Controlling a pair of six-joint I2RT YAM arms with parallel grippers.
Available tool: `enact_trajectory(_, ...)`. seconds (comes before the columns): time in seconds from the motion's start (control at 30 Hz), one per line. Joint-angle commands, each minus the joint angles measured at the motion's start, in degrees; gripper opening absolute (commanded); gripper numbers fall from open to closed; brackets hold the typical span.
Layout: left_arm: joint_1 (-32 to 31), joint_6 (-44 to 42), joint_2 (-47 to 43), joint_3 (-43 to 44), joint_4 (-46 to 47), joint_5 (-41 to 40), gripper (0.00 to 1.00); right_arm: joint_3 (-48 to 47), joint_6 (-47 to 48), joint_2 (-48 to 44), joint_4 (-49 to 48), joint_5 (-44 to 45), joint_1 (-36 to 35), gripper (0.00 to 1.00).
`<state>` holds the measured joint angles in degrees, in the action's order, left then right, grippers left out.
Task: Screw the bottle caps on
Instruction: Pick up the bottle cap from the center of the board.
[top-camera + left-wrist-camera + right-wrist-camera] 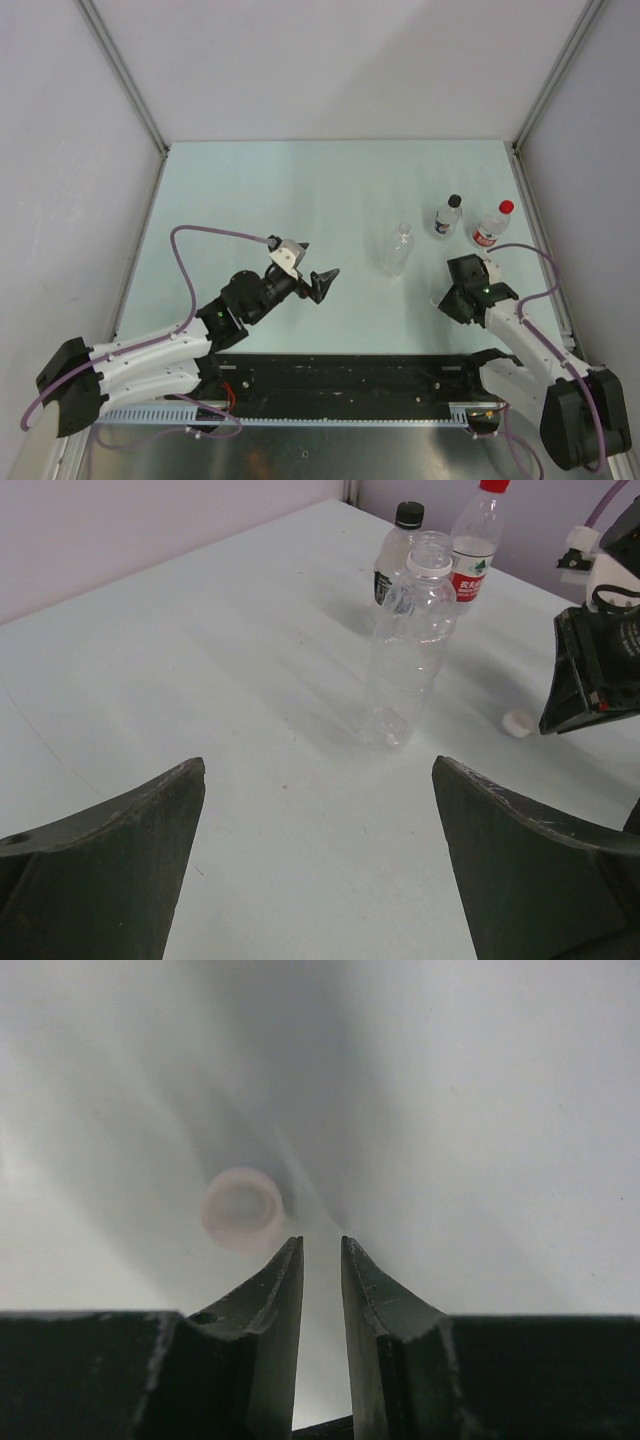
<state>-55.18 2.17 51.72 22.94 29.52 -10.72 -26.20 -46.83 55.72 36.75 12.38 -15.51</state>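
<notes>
Three clear bottles stand at the table's right. The nearest bottle [400, 248] [410, 645] has an uncapped neck. Behind it one bottle wears a black cap [410, 514] [454, 201], and the red-and-white labelled bottle [470, 555] wears a red cap [506, 207]. A whitish cap [243, 1208] [517, 723] lies loose on the table, open side showing. My right gripper [322, 1242] points down just beside it; its jaws stand a narrow gap apart with nothing between them, the cap outside the left fingertip. My left gripper [320, 770] [325, 280] hangs wide open, facing the uncapped bottle from a distance.
Grey walls and metal posts enclose the pale green table [300, 190]. A black rail [350, 375] runs along the near edge between the arm bases. The right arm's body [595, 670] shows at the right of the left wrist view.
</notes>
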Motion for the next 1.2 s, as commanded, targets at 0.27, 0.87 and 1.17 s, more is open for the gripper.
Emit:
enact_trajectory(0.27,0.3,1.3,-0.6,-0.2,2.7,2.9,0.99,0.0,7.4,-7.9,-5.7,-5.5,3.4,0.28)
enact_trajectory(0.87,0.3,1.3,0.5,0.1,2.7,3.9,1.0,0.1,10.5,5.7,-13.9,-6.4,4.8,0.27)
enact_trajectory(1.17,0.3,3.4,-0.2,-0.2,2.6,3.9,1.0,1.6,13.2,6.4,-19.3,-10.6,4.8,0.05)
